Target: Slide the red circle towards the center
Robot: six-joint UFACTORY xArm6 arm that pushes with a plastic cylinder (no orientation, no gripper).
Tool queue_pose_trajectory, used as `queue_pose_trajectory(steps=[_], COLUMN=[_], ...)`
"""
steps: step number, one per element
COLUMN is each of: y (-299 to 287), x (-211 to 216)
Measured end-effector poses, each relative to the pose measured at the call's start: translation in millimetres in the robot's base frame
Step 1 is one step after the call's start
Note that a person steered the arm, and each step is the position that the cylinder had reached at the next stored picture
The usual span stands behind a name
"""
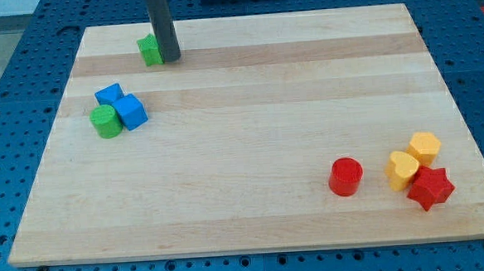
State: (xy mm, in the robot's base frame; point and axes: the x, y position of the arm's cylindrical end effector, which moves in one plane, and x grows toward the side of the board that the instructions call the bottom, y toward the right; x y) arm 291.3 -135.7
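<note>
At eleven o'clock on the board (255,226): my tip (169,58), a bare rod without jaws, grasping nothing, touching a green block (149,50). Toward five o'clock, well apart: red circle (345,177). Counted: two green, two blue (121,105), two yellow (413,160), two red, star (430,188) included.

No readable text, labels, numbers or signs — not on board, blocks or rod.

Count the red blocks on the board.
2. The red circle sits at the view's lower right, standing alone. The red star is further right, touching a yellow block. None seem hidden; my tip is far off, top left.
</note>
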Motion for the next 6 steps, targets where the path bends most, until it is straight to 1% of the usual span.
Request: queue_pose_trajectory(steps=[1, 2, 3, 4, 6], y=[-49, -65, 18, 79, 70], x=[-4, -11, 15, 53, 71])
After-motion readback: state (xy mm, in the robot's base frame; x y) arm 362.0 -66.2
